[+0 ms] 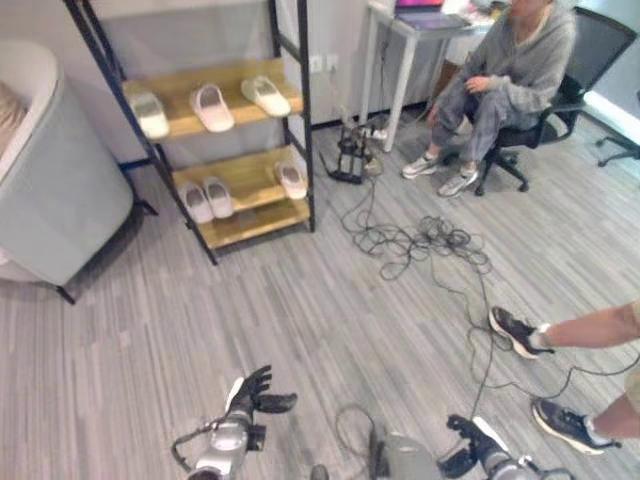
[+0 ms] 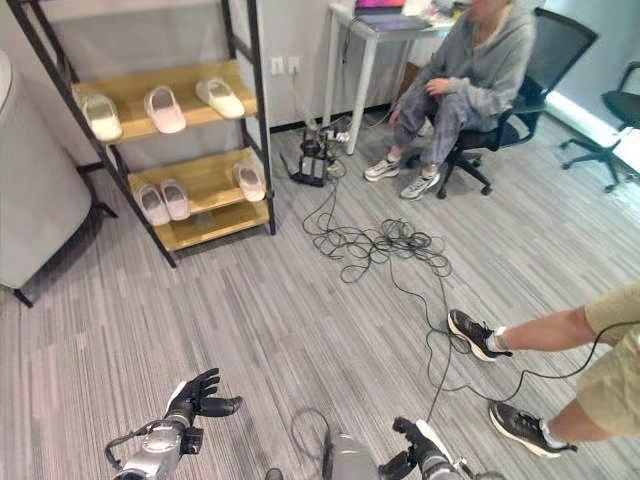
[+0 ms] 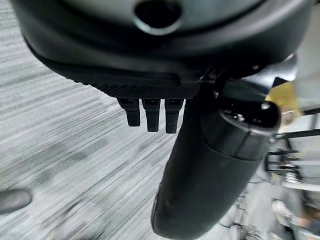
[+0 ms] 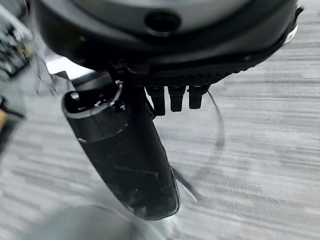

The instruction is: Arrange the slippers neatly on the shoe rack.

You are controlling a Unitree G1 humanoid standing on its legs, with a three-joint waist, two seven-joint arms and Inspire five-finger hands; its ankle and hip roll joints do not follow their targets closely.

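The shoe rack has a black frame and three wooden shelves, and stands by the far wall at the left. Its upper shelf holds a pale green slipper, a pink slipper and a cream slipper. On the middle shelf a pair of pinkish slippers lies side by side, with one more slipper at the right end. My left hand hovers low over the floor, far from the rack, open and empty. My right hand is also low, open, holding nothing.
A grey tub chair stands left of the rack. A person sits on an office chair by a white table. Tangled cables cross the floor. Another person's legs in dark shoes come in at right.
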